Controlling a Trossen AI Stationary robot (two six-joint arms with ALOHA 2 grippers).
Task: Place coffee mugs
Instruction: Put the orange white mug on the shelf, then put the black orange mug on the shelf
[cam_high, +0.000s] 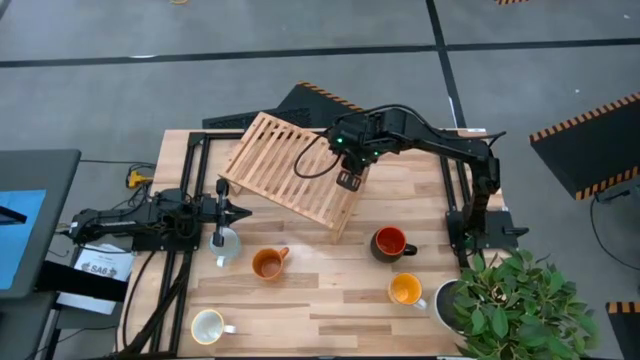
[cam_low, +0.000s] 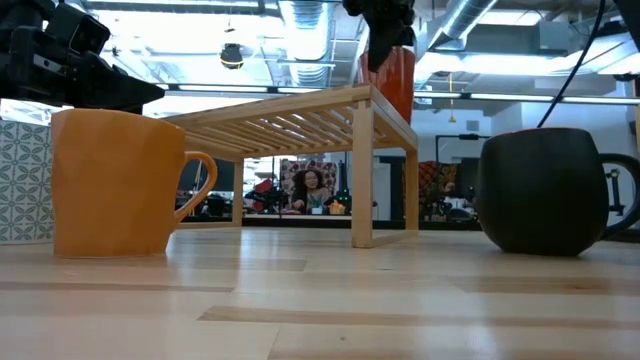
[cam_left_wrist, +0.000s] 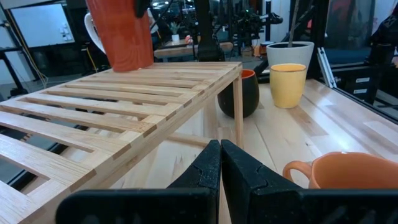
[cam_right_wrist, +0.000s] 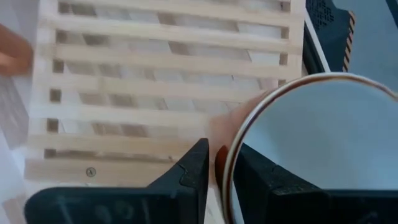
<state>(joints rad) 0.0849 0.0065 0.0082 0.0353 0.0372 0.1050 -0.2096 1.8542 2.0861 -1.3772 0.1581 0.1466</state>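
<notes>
Slatted rack (cam_high: 295, 170): pale natural wood. Terracotta mug (cam_left_wrist: 121, 34): white interior. Dark mug (cam_high: 389, 243): red interior. Remaining mugs: brownish-orange (cam_high: 268, 263), orange-yellow (cam_high: 405, 290), cream-white (cam_high: 208, 326).

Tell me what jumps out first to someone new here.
The right gripper over the slatted wooden rack, its fingers either side of the rim of a terracotta mug standing on the slats. Next, the mugs scattered on the table in front, and the leafy plant at its right front corner. The left gripper waits shut at the left.
</notes>
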